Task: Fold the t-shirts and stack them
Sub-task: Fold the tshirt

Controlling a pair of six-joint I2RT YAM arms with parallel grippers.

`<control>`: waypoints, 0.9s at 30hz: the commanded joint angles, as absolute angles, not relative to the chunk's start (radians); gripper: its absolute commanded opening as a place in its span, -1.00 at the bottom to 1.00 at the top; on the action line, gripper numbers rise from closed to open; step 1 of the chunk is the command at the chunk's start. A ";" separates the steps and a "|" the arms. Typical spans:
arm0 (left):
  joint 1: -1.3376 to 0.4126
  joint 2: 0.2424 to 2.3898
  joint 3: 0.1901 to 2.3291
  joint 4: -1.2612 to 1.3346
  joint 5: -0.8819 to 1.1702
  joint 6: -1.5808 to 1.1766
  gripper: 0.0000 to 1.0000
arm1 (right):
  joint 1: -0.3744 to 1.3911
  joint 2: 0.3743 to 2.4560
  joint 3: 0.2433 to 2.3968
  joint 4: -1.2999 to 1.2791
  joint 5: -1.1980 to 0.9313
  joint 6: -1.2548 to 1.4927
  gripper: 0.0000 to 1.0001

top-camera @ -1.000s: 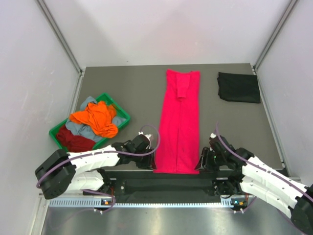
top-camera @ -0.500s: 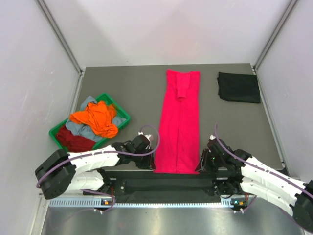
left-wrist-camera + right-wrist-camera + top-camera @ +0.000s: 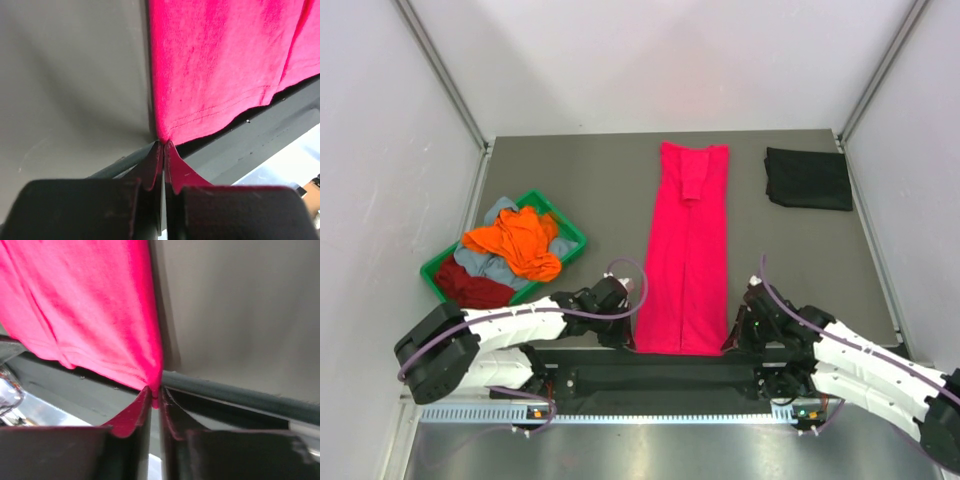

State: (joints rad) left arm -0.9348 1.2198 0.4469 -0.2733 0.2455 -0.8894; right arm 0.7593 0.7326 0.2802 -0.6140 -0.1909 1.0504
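Jaws closed since earlier: left gripper (image 3: 163, 145), right gripper (image 3: 155, 390) each pinch near hem corner of pink shirt (image 3: 685, 250), lying lengthwise on table (image 3: 570, 180). Lift level, together; keep hem taut.

Between left gripper (image 3: 163, 146) and right gripper (image 3: 155, 390): pink-red t-shirt (image 3: 685, 250), plain bright pink-red. Far beyond right gripper: black t-shirt (image 3: 808, 178), plain. Left of left gripper: green tray (image 3: 572, 238); orange t-shirt (image 3: 515, 243), dark red t-shirt (image 3: 470, 287), grey-blue t-shirt (image 3: 485, 263). Table (image 3: 580, 180) dark grey.
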 commanded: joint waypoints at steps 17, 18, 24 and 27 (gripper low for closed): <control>-0.832 1.440 0.785 -0.336 0.184 -0.727 -1.00 | 0.692 1.015 0.616 -0.585 -0.028 0.826 -1.00; -0.816 1.454 0.820 -0.340 0.181 -0.715 -1.00 | 0.651 1.037 0.655 -0.575 -0.031 0.798 -1.00; -0.680 1.630 0.997 -0.365 0.196 -0.603 -1.00 | 0.505 1.227 0.823 -0.520 -0.052 0.566 -1.00; -0.611 1.716 1.105 -0.377 0.229 -0.554 -1.00 | 0.457 1.333 0.906 -0.512 -0.057 0.500 -1.00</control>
State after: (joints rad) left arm -0.6586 1.6585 0.9966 -0.3687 0.2050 -0.6415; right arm 0.4992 1.2774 0.8085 -0.5591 -0.0658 0.6395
